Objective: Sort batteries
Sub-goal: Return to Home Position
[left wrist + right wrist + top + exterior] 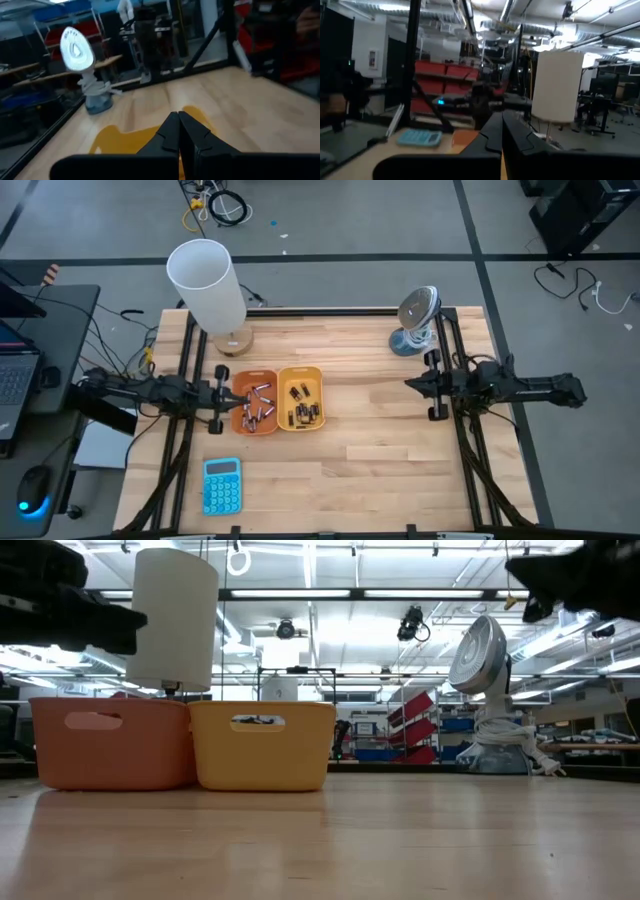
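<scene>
Both pairs of fingers are closed tip to tip and hold nothing. The left arm's fingers [170, 135] hover at the outer edge of the orange tray [255, 371], and the right arm's fingers [492, 134] hover over bare wood, well apart from the trays.

We find the silvery-grey batteries [257, 406] lying loose in the orange tray and the dark batteries [304, 408] in the yellow tray [300, 370], which touches it on the right. None shows on the surface [380, 460], so we judge the sorting done.

We expect these cells to be hard, smooth and dense for their size. They would roll readily and slip from a loose pinch, so we would grip one across the middle of its barrel.

The trays look like matte plastic with round corners and slot handles. Around them stand a white cylinder [208, 280] on a wooden foot, a small fan [415, 320] and a blue calculator [221, 485].
</scene>
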Tool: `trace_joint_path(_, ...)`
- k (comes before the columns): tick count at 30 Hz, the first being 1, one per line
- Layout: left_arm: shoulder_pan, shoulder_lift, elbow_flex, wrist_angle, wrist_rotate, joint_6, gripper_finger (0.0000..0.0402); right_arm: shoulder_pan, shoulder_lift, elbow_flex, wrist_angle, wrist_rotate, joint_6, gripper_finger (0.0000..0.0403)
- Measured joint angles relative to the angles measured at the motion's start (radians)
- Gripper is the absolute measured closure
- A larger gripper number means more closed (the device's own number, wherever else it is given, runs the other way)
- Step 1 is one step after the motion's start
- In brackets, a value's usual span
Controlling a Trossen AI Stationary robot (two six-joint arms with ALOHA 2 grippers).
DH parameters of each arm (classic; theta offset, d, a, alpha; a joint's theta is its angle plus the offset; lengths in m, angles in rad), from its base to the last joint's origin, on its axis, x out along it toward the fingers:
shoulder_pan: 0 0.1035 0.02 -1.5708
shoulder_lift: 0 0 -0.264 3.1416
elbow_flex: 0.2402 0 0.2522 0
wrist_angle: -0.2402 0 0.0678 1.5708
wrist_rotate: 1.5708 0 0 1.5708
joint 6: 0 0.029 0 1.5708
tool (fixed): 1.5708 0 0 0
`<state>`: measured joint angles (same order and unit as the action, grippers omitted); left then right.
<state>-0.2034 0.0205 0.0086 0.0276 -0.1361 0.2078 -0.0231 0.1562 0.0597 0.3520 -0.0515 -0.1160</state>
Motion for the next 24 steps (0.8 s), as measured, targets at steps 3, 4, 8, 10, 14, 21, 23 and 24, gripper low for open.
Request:
trace_joint_path(3, 0.001, 0.011, 0.0, -0.001, -0.004, 0.063, 0.0402, -0.001, -0.023, -0.054, -0.029, -0.03, -0.036, 0.0403)
trace_joint_path(4, 0.001, 0.013, 0.0, -0.001, -0.005, 0.082, 0.0402, -0.001, -0.028, -0.053, -0.067, -0.035, -0.036, 0.0403)
trace_joint_path(8, 0.014, 0.041, 0.0, -0.001, -0.015, 0.104, 0.0402, -0.001, -0.025, -0.054, -0.117, -0.036, -0.025, 0.0403)
trace_joint_path(10, 0.025, 0.065, 0.0, 0.004, -0.051, 0.102, 0.0401, -0.001, -0.025, -0.054, -0.136, -0.029, -0.02, 0.0403)
trace_joint_path(14, 0.028, 0.098, 0.0, 0.017, -0.12, 0.1, 0.0398, 0.0, -0.02, -0.054, -0.128, -0.02, -0.01, 0.0403)
trace_joint_path(21, 0.028, 0.108, -0.001, 0.045, -0.128, 0.101, 0.0397, 0.0, -0.019, -0.054, -0.12, -0.019, -0.01, 0.0402)
trace_joint_path(23, 0.028, 0.109, -0.001, 0.044, -0.128, 0.101, 0.0397, 0.0, -0.019, -0.054, -0.12, -0.019, -0.01, 0.0401)
trace_joint_path(24, 0.028, 0.109, -0.001, 0.045, -0.128, 0.101, 0.0397, 0.0, -0.019, -0.054, -0.12, -0.018, -0.01, 0.0401)
